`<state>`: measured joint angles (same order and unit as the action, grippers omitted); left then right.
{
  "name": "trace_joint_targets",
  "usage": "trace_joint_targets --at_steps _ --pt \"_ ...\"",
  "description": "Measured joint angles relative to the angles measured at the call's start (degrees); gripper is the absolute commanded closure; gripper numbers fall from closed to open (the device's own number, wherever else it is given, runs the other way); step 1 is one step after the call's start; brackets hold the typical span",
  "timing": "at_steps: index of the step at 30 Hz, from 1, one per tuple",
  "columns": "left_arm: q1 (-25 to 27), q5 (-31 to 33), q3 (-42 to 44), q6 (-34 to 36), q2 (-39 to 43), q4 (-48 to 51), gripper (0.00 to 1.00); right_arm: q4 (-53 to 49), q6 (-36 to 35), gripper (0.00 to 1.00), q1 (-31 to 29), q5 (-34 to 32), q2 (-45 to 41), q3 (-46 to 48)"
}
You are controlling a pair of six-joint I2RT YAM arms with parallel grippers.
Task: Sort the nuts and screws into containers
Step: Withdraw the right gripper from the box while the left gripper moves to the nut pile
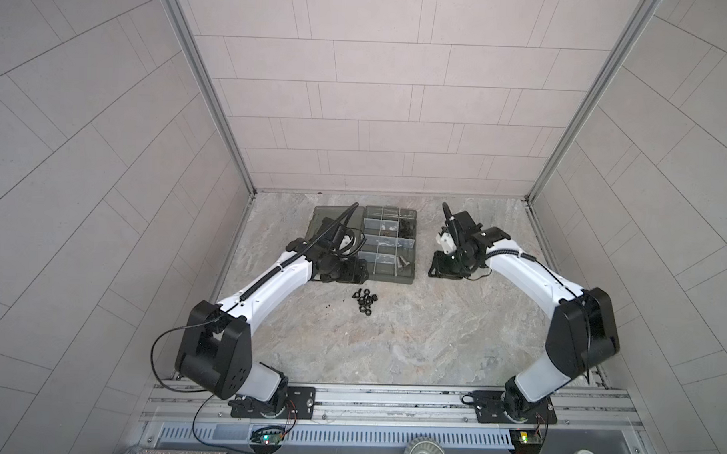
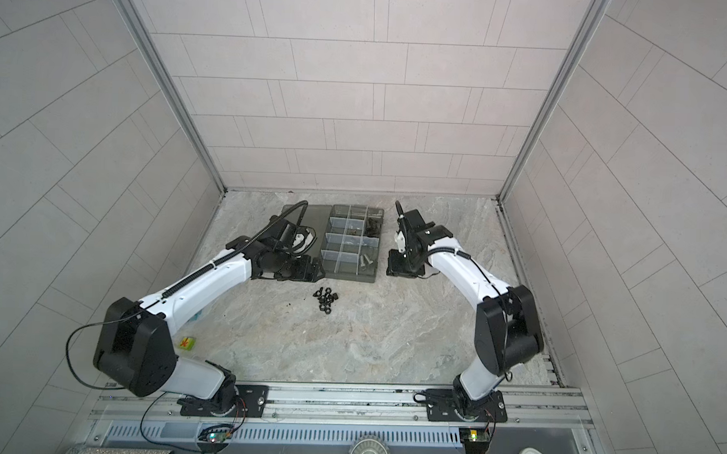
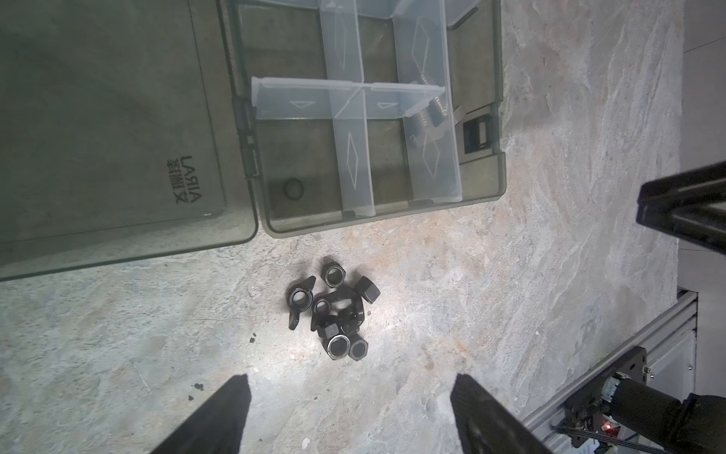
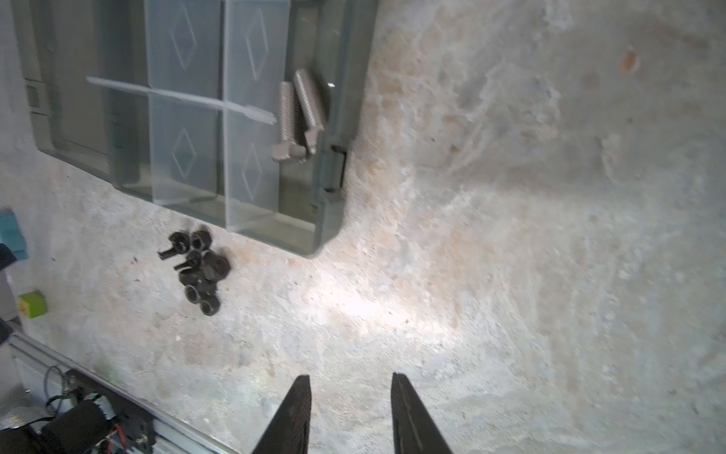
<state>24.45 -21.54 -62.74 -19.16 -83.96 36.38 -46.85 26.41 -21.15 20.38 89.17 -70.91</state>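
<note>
1. The left pincer (image 3: 351,379) has its two dark fingers spread wide with nothing between them. It is poised over bare counter (image 3: 510,295), just short of the pile of nuts
2. The right pincer (image 4: 349,376) has its fingers parted by a narrow gap and is also empty. It is over bare counter beside the box, well apart from the pile
3. The nuts (image 3: 334,314) form a small heap of black rings, some with wing-shaped ears, touching and overlapping. They lie on the counter just in front of the organizer box (image 3: 393,214)
4. The box is smoky grey and open, with its lid (image 3: 98,118) flat beside it. Pale dividers form the containers. Two silver screws (image 4: 298,114) lie in the near corner compartment on the right arm's side. A thin black ring (image 3: 294,189) lies alone in the near compartment by the hinge
5. The step in hand looks like the left arm picking up a nut. To do it well, aim for a plain hex nut at the heap's nearest edge. Narrow the spread so only one fits, descend straight, close on opposite flats, then lift clear of the box wall before crossing
</note>
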Motion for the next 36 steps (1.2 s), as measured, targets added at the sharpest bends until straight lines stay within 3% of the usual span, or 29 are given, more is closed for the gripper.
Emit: trace_joint_targets --at_steps 15,24,27,30,36 --pt "1.1 7.5 0.0 3.6 -12.4 -0.3 0.27 -2.2 -0.5 0.65 -3.0 -6.3 -15.5 9.4" --pt "1.1 9.2 -1.2 6.6 -13.2 1.4 0.37 -3.2 -1.1 0.64 -3.0 -7.8 -16.8 10.9" --pt "1.1 9.1 -1.7 7.5 -13.9 1.7 0.37 -3.2 -0.9 0.57 -3.0 -7.5 -16.1 10.7" --pt "1.1 8.5 -1.7 7.6 -14.2 1.7 0.37 -3.2 -0.3 0.40 -3.0 -7.1 -15.3 10.1" --pt "1.1 7.6 -0.4 7.5 -14.2 0.2 0.35 -3.6 -0.2 0.24 -3.1 -6.5 -15.2 7.9"
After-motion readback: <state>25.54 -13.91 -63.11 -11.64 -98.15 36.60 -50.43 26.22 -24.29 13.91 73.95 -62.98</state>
